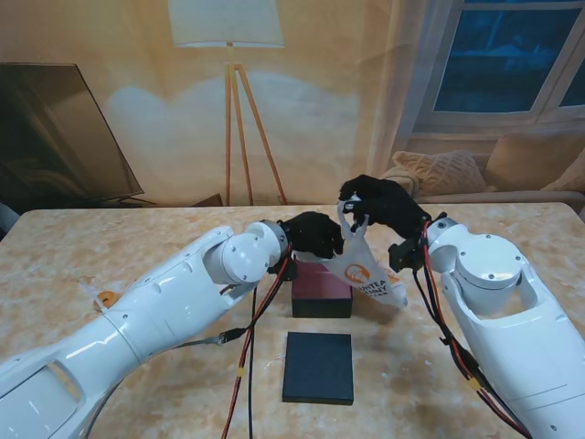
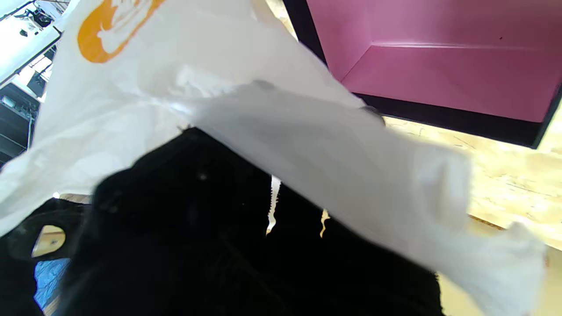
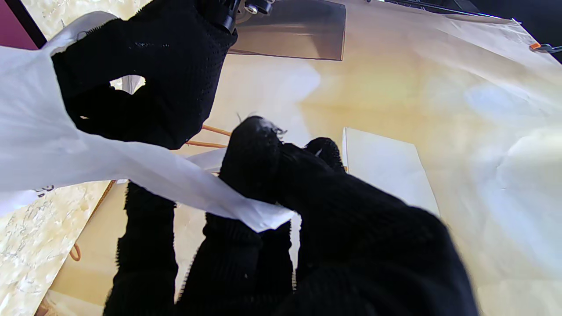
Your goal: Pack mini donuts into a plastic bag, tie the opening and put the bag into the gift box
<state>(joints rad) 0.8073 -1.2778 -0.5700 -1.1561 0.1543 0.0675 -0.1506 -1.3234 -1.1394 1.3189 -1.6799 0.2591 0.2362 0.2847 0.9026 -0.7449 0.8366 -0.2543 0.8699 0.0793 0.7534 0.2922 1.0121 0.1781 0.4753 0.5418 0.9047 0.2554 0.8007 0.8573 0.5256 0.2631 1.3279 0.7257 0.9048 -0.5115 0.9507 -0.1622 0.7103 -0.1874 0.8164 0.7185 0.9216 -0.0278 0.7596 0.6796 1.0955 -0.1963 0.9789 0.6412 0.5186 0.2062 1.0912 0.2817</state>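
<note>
The box lid (image 1: 318, 367) lies nearest you, mid-desk. Your left hand (image 1: 314, 234) and right hand (image 1: 379, 201) each grip the plastic bag (image 1: 366, 272) over the gift box (image 1: 322, 290); tying looks unfinished, boxing remains.

Stand camera looks down from above; both wrist cameras closely share the plastic bag (image 1: 366, 265).

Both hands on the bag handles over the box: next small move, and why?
Probably cross the two handles to start the knot. The left hand and right hand each pinch a handle of the white plastic bag with the orange logo, not yet tied, hanging by the open pink-lined gift box.
</note>
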